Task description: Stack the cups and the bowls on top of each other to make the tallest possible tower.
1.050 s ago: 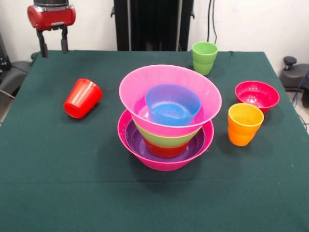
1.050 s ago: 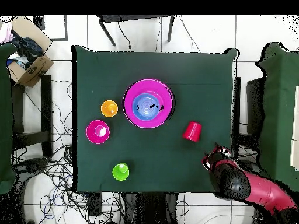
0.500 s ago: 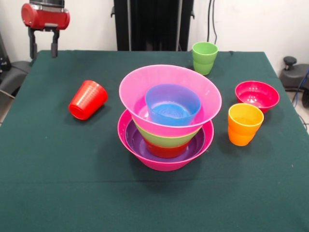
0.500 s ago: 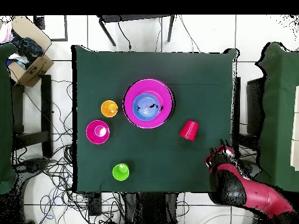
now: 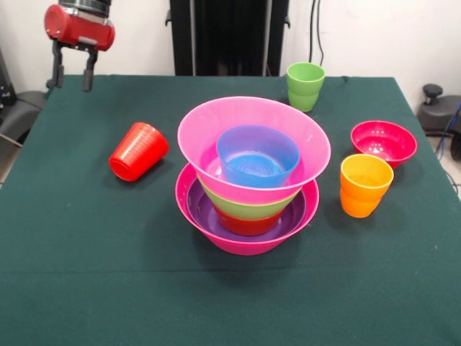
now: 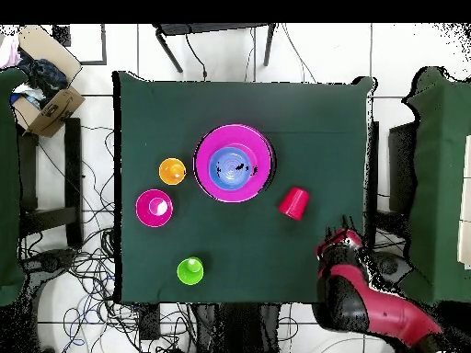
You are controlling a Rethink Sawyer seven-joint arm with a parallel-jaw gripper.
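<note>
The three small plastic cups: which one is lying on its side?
The glossy red plastic cup, alone left of the bowl stack. The lime green plastic cup and the orange plastic cup both stand upright.

Inside the tower (image 5: 248, 180), the purple, lime green and orange-red bowls show only as rims and bands under the upper pink bowl (image 5: 253, 148). The arm (image 5: 78, 21) above the gripper (image 5: 70, 76) is cut off by the top edge.

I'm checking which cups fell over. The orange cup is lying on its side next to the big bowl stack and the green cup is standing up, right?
Not quite. The red cup lies on its side beside the tower; the orange cup stands upright, like the green cup. The front view shows this.
</note>
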